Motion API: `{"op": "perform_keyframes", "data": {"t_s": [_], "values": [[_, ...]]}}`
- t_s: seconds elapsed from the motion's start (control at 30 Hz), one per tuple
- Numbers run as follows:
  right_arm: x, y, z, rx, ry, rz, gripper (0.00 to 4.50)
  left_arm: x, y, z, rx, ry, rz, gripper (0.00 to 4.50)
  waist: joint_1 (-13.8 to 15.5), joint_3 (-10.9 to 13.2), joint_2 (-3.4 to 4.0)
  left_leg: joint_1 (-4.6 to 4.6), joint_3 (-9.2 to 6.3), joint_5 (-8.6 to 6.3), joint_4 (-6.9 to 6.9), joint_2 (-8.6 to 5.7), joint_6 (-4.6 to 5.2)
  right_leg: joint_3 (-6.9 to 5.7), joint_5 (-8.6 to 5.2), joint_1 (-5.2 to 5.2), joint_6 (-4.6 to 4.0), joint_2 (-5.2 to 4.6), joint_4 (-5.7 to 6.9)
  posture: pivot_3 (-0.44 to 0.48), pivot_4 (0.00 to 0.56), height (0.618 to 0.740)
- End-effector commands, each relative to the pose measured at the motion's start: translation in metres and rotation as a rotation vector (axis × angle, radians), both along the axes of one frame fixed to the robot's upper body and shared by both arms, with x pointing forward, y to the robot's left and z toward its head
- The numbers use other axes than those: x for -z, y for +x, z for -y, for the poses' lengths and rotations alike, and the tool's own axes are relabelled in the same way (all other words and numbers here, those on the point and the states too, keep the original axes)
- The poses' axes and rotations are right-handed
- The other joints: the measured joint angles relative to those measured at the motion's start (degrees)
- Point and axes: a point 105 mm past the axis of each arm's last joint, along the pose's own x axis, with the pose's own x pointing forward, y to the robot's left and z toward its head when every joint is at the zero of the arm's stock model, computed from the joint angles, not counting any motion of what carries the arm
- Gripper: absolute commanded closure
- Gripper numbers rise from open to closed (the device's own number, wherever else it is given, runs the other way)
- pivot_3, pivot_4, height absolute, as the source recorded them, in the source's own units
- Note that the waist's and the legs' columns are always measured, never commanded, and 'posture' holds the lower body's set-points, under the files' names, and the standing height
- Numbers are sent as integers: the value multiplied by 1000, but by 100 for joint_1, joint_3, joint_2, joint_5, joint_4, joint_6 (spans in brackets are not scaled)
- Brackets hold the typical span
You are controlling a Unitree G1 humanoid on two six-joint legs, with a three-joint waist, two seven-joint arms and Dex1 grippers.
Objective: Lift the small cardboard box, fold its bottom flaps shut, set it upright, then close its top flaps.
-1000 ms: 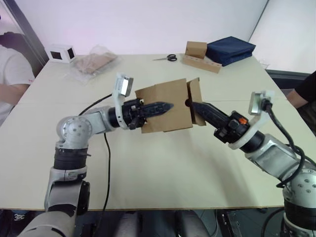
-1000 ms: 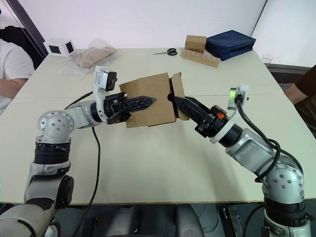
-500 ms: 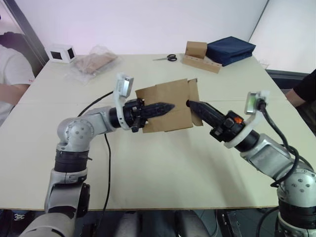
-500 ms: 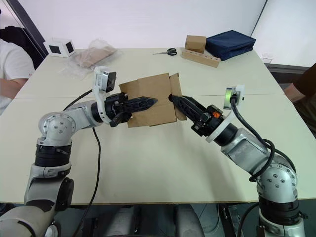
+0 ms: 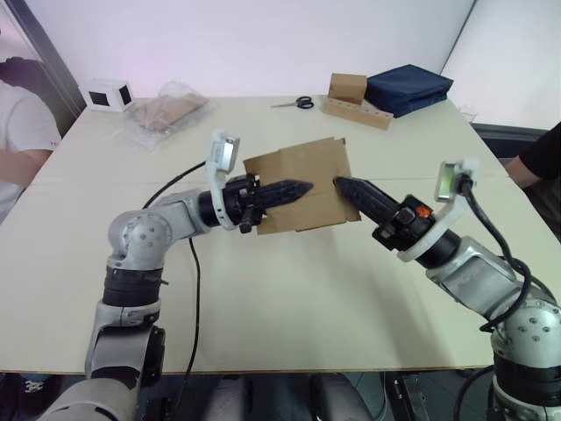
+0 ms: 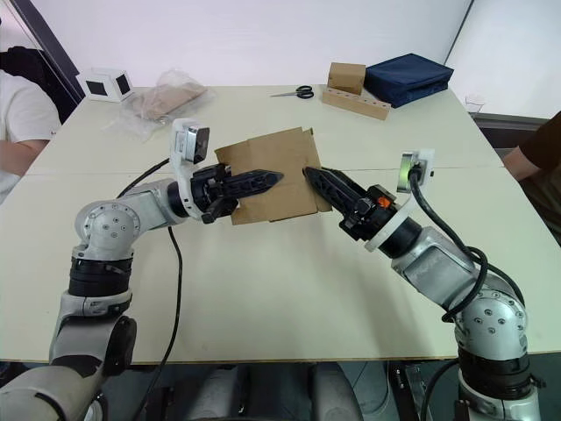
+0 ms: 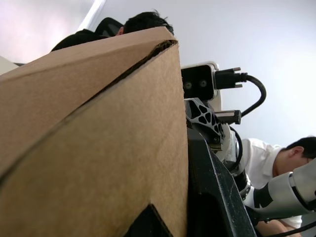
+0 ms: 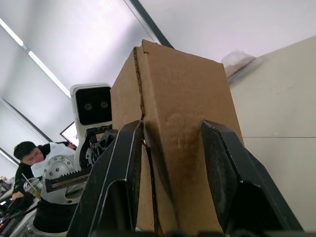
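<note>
The small cardboard box (image 5: 302, 175) hangs tilted above the middle of the table (image 5: 280, 298). My left gripper (image 5: 302, 188) comes in from the left and is shut on the box's wall, with one black finger lying across the near face. The right gripper (image 5: 340, 183) touches the box's right end. Its fingers (image 8: 123, 163) are spread open against the bottom flaps (image 8: 173, 108), which are not yet fully shut. The top flaps at the other end cannot be made out.
At the back of the table lie a white box with dark windows (image 5: 108, 93), a plastic bag (image 5: 166, 112), scissors (image 5: 298, 103), a brown cube on a holed strip (image 5: 355, 101) and a navy bag (image 5: 408, 88). A person sits at each side.
The flap that stuck out at the box's right end is now pushed further over but still sticks out a little. The right gripper has pushed in towards it, and the box has tipped slightly.
</note>
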Motion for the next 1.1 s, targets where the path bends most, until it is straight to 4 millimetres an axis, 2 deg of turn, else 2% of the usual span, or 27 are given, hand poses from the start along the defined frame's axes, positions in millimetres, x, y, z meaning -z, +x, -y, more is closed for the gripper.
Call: {"op": "perform_keyframes", "data": {"t_s": [0.03,0.23,0.43,0.77,1.1], "values": [[-16,-12,-14,-54,13,78,2655,-10,0,4,-15,-22,32,4500,0,0,0,0,0,0,0,0,0,0,0,0,0,0,0,0,150,740],[-19,-14,-22,-64,28,83,2655,-7,5,6,-43,-30,10,4500,0,0,0,0,0,0,0,0,0,0,0,0,0,0,0,0,150,740],[-13,-17,-30,-88,3,66,2655,-10,9,6,-63,-50,-5,4500,0,0,0,0,0,0,0,0,0,0,0,0,0,0,0,0,150,740],[-9,-13,-32,-98,-18,57,2655,-14,8,6,-56,-66,-6,4500,0,0,0,0,-1,0,0,0,0,0,0,0,0,0,0,0,150,740],[-11,-4,7,3,-55,64,2655,-13,6,-8,-48,-39,-3,4500,2,0,0,0,0,0,0,-1,0,0,0,0,0,0,0,0,150,740]]}}
